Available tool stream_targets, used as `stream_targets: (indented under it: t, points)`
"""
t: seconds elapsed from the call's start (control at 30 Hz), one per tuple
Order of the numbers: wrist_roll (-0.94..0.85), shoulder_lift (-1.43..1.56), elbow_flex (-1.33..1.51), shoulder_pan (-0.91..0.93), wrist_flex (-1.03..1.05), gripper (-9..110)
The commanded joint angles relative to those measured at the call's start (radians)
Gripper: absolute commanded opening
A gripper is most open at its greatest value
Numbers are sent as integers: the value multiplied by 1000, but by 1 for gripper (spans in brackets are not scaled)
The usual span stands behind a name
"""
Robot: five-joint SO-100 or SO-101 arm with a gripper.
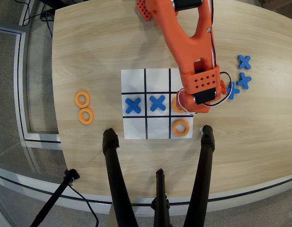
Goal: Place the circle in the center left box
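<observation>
Circle (175,105) under tool, middle-row right cell (176,97).

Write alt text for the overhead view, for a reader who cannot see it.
An orange robot arm reaches over a paper 3x3 grid on a wooden table, its head covering most of an orange ring in the middle row's right cell. Two blue crosses fill that row's other cells and another ring lies below; spare rings lie left, spare crosses right.

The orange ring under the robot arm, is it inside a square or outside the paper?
Inside. The orange ring peeks out from under the arm in the middle-row square at the grid's right end.
</observation>
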Motion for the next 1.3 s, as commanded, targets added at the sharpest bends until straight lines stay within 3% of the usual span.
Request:
stream_targets:
  t: [0.0,1.27]
  points:
    - [12,-3,-21,-21,5,0]
    - [8,29,-89,2,95,0]
